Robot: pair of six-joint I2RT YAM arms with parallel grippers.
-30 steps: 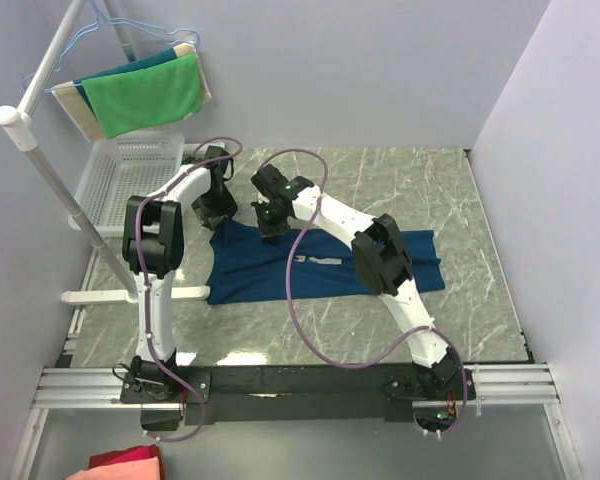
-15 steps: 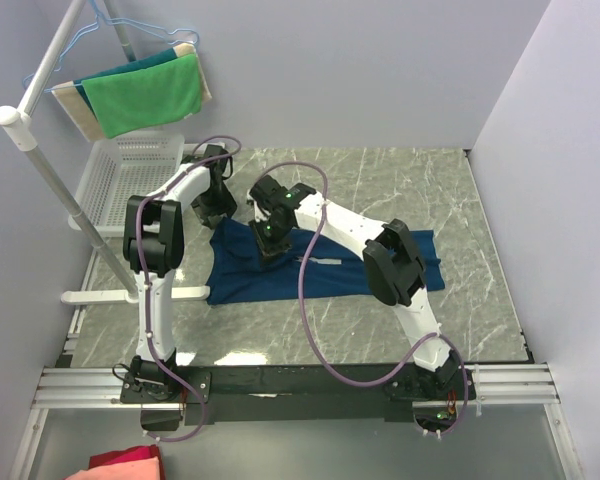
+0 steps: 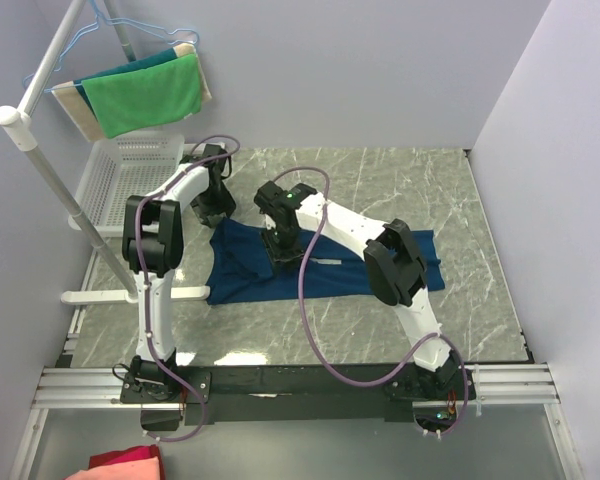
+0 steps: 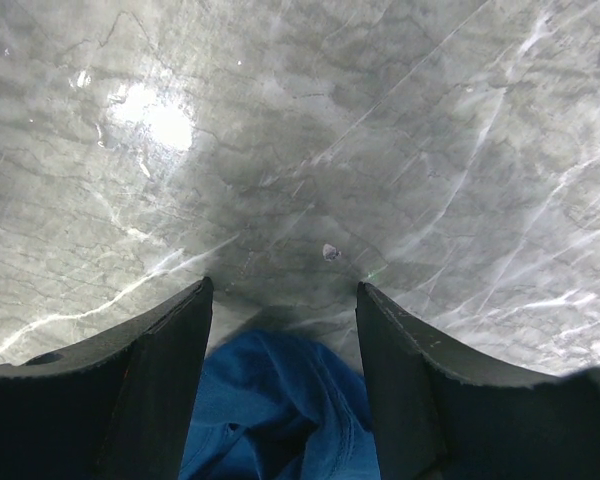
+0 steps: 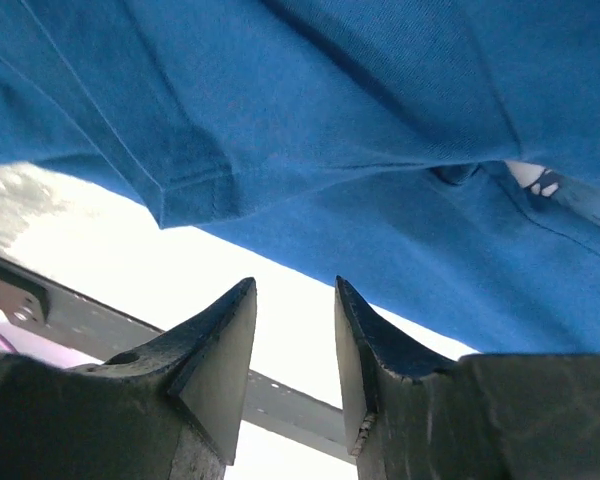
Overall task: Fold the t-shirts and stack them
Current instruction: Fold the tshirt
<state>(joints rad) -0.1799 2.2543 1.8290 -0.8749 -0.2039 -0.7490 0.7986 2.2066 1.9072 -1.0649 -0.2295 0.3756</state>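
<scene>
In the left wrist view, a glare spot sits on the surface [image 4: 150, 120] at ten o'clock. In the right wrist view, the area below the t-shirt [image 5: 330, 100] is burnt-out white at six o'clock.

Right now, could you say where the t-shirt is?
Top view: the t-shirt lies on the table beneath the right gripper, with the left gripper at its far-left corner.

L pincer [image 4: 283, 300] jaws spread wide; R pincer [image 5: 295, 290] jaws apart too, narrower gap, both held low.
</scene>
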